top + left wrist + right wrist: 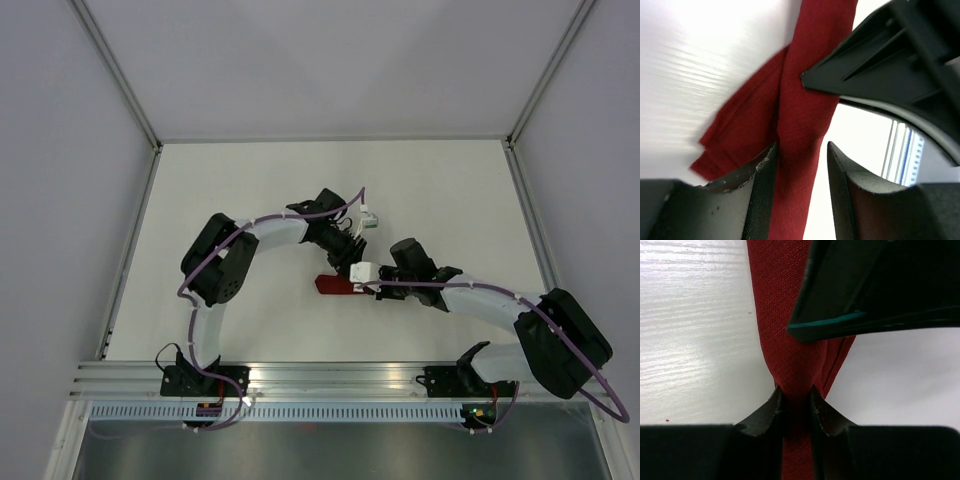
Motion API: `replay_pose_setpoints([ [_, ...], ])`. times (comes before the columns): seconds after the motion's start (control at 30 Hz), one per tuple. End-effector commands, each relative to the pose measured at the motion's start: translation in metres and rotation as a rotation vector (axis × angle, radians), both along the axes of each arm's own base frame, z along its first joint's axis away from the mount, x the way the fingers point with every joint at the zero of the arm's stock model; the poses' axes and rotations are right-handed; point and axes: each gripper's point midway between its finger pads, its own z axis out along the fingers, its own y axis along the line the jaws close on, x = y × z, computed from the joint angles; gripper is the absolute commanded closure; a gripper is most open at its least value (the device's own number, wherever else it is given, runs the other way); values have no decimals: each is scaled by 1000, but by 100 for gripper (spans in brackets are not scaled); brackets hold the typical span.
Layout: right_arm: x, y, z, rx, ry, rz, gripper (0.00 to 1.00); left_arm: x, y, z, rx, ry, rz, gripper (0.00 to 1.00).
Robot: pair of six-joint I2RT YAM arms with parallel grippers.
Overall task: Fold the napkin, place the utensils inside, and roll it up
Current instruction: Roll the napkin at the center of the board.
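The dark red napkin lies bunched into a narrow roll at mid-table, mostly covered by both grippers. My right gripper is shut on the roll; in the right wrist view its fingertips pinch the cloth tightly. My left gripper is open and straddles the roll. In the left wrist view its left finger touches the cloth, and a gap shows beside the other finger. A loose folded flap spreads out to the left. No utensils are visible.
The white table is bounded by grey walls with metal frame posts. An aluminium rail runs along the near edge by the arm bases. Each wrist view is partly blocked by the other gripper's black body.
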Motion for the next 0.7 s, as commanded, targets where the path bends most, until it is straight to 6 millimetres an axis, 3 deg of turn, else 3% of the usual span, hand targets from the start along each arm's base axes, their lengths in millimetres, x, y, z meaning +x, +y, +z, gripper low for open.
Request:
replay_pose_setpoints([
  [0.0, -18, -9, -18, -70, 130, -2, 84, 29, 0, 42, -33, -147, 88, 51],
  [0.13, -22, -9, -23, -86, 200, -2, 85, 54, 12, 74, -51, -285, 187, 50],
  [0.2, -20, -8, -24, -81, 236, -3, 85, 66, 22, 80, -59, -351, 250, 50],
  [0.27, -23, -10, -30, -95, 298, -7, 84, 68, 33, 90, -65, -391, 310, 50],
  [0.3, -21, -9, -25, -84, 328, -9, 85, 81, 38, 96, -67, -452, 369, 50],
  [0.33, -20, -9, -25, -83, 351, -8, 85, 76, 45, 90, -59, -444, 393, 50],
  [0.4, -16, -12, -27, -95, 415, -21, 85, 86, 52, 111, -97, -535, 463, 50],
  [0.43, -18, -12, -32, -101, 455, -9, 85, 78, 58, 102, -82, -527, 465, 51],
  [0.5, -13, -13, -28, -104, 507, -14, 85, 80, 63, 120, -122, -578, 512, 51],
  [0.6, -10, -14, -31, -117, 604, -9, 85, 73, 71, 128, -164, -618, 556, 51],
  [0.67, -10, -16, -38, -129, 670, -2, 85, 66, 76, 122, -177, -635, 570, 50],
])
